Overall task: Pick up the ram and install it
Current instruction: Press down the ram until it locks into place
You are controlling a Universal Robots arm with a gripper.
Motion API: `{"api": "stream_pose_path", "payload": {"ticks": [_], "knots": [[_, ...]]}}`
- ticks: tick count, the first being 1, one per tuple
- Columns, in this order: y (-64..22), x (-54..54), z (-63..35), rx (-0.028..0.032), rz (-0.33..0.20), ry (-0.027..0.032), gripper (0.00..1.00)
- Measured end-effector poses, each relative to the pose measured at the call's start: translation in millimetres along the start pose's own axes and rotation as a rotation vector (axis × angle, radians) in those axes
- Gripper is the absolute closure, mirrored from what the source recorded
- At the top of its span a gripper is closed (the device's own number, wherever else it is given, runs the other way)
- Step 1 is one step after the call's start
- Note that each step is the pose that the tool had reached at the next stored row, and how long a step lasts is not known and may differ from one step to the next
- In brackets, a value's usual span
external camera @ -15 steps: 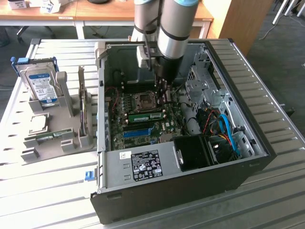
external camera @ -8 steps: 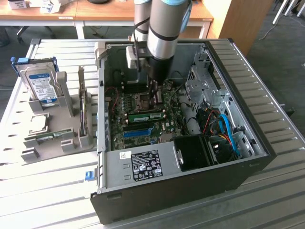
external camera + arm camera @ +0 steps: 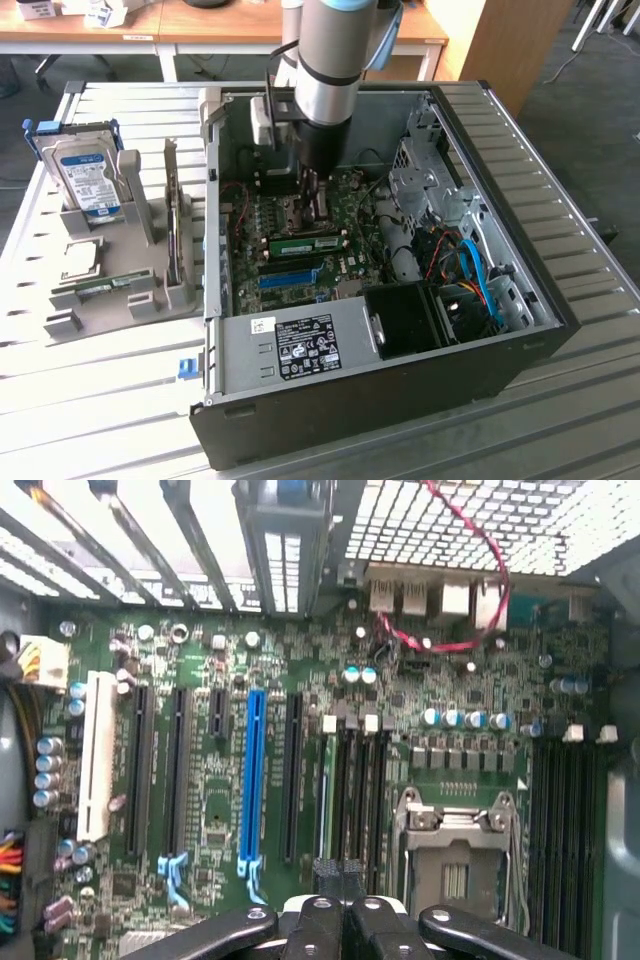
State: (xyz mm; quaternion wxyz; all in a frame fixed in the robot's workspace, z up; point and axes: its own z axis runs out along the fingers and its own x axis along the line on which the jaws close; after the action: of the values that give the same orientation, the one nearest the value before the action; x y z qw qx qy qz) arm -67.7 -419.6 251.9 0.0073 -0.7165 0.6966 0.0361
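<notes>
The jaws [image 3: 318, 200] hang closed over the board, clamped on nothing I can see. The ram [image 3: 305, 243] lies seated just nearer. Thin, stiff, probably fragile; best gripped by its long edges.

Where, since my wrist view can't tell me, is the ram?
Observer: A ram sits on the board inside the case, between the gripper and the blue slot.
Operator: Any other stick around?
Observer: Yes, a green stick in the grey holder outside the case, at the exterior view's left.
Operator: What else is in that holder?
Observer: A hard drive, standing upright.
</notes>
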Motion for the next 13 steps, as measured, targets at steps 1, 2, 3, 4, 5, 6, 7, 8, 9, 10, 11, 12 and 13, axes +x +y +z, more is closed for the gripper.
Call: {"api": "stream_pose_path", "payload": {"ticks": [1, 2, 3, 4, 5, 6, 7, 8, 9, 10, 11, 12, 13], "knots": [[2.2, -0.1, 0.2, 0.0001, 0.000, -0.0001, 0.89], [4.4, -0.2, 0.3, 0.0001, 0.000, -0.0001, 0.89], [6.6, -0.2, 0.4, 0.0001, 0.001, -0.0001, 0.89], [8.4, -0.3, 0.6, 0.0002, 0.001, -0.0002, 0.89], [10.2, -0.3, 0.7, 0.0002, 0.001, -0.0002, 0.89], [11.6, -0.4, 0.9, 0.0003, 0.002, -0.0003, 0.89], [12.2, -0.4, 0.9, 0.0003, 0.002, -0.0003, 0.89], [12.5, -0.5, 0.9, 0.0003, 0.002, -0.0002, 0.89], [12.6, -0.4, 0.8, 0.0001, 0.002, -0.0001, 0.89], [12.6, -0.3, 0.9, 0.0002, 0.002, -0.0001, 0.89], [12.6, -0.4, 0.9, 0.0002, 0.002, -0.0002, 0.89], [13.0, -0.4, 0.9, 0.0002, 0.002, -0.0002, 0.89], [13.8, -0.4, 0.9, 0.0003, 0.003, -0.0002, 0.89]]}}
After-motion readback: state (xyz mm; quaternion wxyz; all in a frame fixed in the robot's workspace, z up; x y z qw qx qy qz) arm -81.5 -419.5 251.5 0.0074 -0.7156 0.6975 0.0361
